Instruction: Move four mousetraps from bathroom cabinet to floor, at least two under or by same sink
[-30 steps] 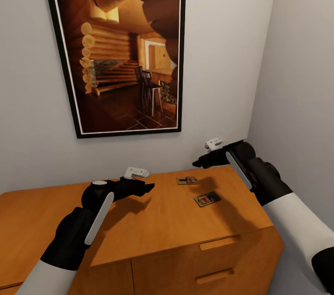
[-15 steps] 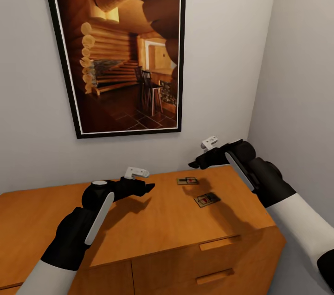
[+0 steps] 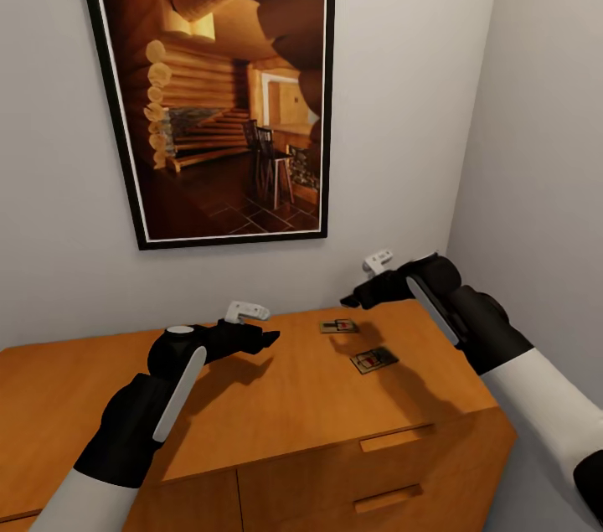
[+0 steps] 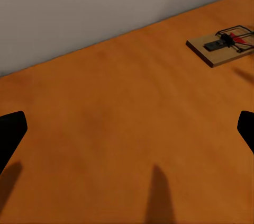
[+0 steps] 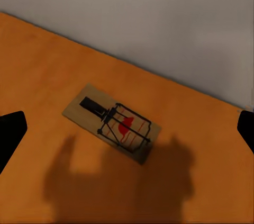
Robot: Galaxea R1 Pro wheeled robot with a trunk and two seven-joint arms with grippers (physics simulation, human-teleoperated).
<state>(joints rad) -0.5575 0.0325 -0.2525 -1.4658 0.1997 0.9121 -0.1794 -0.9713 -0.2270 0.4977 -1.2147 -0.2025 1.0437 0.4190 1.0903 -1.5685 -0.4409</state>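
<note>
No readable text, labels, brands, numbers or signs anywhere

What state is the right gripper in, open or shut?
Open and empty. In the right wrist view its two black fingertips sit at opposite edges, with a mousetrap lying flat on the cabinet top between and beyond them, untouched.

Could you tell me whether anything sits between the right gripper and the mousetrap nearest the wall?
Nothing visible does. The right gripper hovers open above the mousetrap near the wall, with bare cabinet top around it. A second mousetrap lies apart, nearer the front edge.
</note>
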